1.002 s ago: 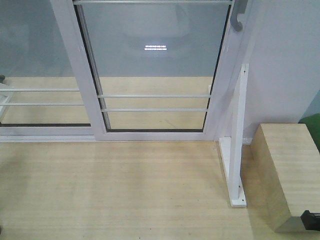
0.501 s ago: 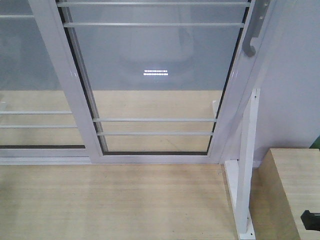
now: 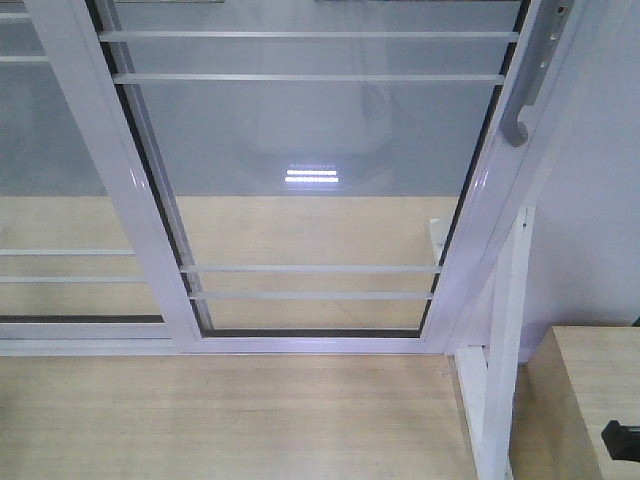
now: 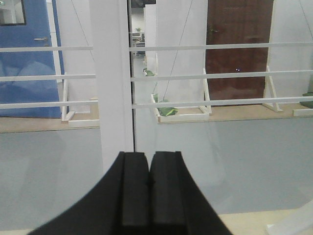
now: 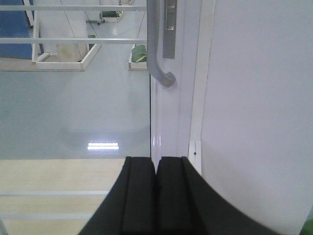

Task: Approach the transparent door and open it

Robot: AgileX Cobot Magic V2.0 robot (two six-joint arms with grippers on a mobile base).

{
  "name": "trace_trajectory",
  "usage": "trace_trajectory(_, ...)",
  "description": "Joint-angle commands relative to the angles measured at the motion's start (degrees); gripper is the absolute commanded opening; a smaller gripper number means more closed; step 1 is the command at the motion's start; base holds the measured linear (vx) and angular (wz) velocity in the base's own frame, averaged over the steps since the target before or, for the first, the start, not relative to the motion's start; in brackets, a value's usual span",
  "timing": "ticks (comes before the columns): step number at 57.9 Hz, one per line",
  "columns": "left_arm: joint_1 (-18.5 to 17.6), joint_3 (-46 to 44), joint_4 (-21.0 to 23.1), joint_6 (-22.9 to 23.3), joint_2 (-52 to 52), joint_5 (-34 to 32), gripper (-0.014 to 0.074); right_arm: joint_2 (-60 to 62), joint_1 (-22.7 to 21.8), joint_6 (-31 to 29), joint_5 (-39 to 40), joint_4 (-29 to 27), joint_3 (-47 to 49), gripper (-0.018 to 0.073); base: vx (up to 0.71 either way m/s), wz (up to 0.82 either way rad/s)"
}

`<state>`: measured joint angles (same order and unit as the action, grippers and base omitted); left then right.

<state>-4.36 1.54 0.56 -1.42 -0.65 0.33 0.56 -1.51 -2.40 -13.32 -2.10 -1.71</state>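
In the front view, a handle-less glass panel [image 3: 50, 150] fills the left edge. Its white frame overlaps the left stile of the transparent door [image 3: 310, 170], which takes the centre of the frame from the top edge down to its bottom rail. Pairs of thin white bars cross the door high and low. The grey handle [image 3: 530, 85] hangs in the upper right on the right stile, which sits tight against the white wall [image 3: 600, 200]. A white post [image 3: 505, 340] stands just right of the door's lower corner, with a wooden box [image 3: 590, 400] in the lower right corner beyond it. Bare wooden floor [image 3: 230, 420] lies open across the lower left and centre, up to the sill.

In the left wrist view, the left gripper [image 4: 148, 159] sits at bottom centre. Its pads are pressed together with nothing between them, and it faces a white frame upright [image 4: 111, 73] left of centre.

In the right wrist view, the right gripper [image 5: 156, 164] is likewise closed and empty at bottom centre. It is below the handle's curved end and apart from it, and the wall fills the right half.
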Motion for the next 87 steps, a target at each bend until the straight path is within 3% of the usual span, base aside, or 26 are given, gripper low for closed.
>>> trace_trajectory(1, -0.2, 1.73, 0.51, 0.51, -0.65, -4.56, -0.0006, 0.79, -0.25, -0.12, 4.78, 0.14, -0.78, -0.0008, 0.12, 0.01)
trace_trajectory(87, -0.21, 1.73, 0.51, 0.51, -0.15, -4.32, -0.0006, 0.79, -0.11, -0.12, 4.85, 0.14, -0.78, -0.0008, 0.04, 0.0)
